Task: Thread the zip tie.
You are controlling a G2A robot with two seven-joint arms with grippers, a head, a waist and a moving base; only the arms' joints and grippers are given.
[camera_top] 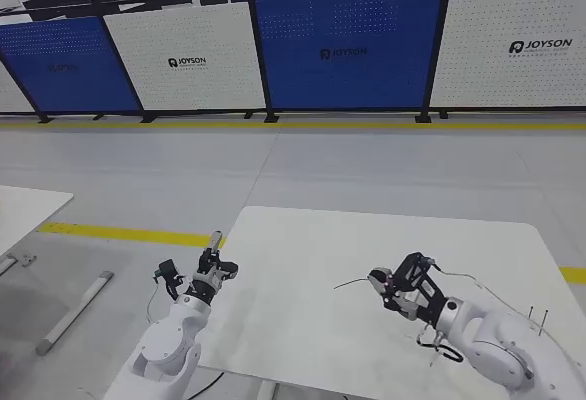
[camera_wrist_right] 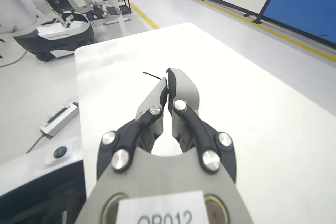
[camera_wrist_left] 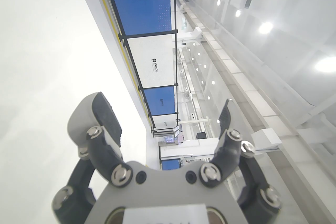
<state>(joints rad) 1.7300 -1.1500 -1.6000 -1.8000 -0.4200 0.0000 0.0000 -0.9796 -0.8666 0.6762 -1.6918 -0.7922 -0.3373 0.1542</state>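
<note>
- Overhead, a white table (camera_top: 303, 300) is seen with an arm at each side. The right gripper (camera_top: 381, 284) is held above the middle of it, and a thin dark zip tie (camera_top: 351, 284) is seen jutting from that gripper toward the other arm.
- At the table's left edge, the left gripper (camera_top: 214, 262) is raised and pointed away from the robot, well apart from the zip tie.
- From the left wrist, the left gripper (camera_wrist_left: 162, 104) is shown with its fingers spread wide and nothing between them. It is aimed past the table edge into the room, not at the zip tie.
- From the right wrist, the right gripper (camera_wrist_right: 168, 78) is shown closed, its pads pinched on the zip tie (camera_wrist_right: 151, 75). A short black end is left sticking out beyond the fingertips, above the table.
- Whether the head or the tail is the end held cannot be told, and no loop is seen.
- The task is judged to be at an early stage. The zip tie is lifted and held, but it is not gripped by the left gripper, and the tail is not yet passed through the head.
- Bringing the grippers together, taking the free end and feeding it through are judged to be left.
</note>
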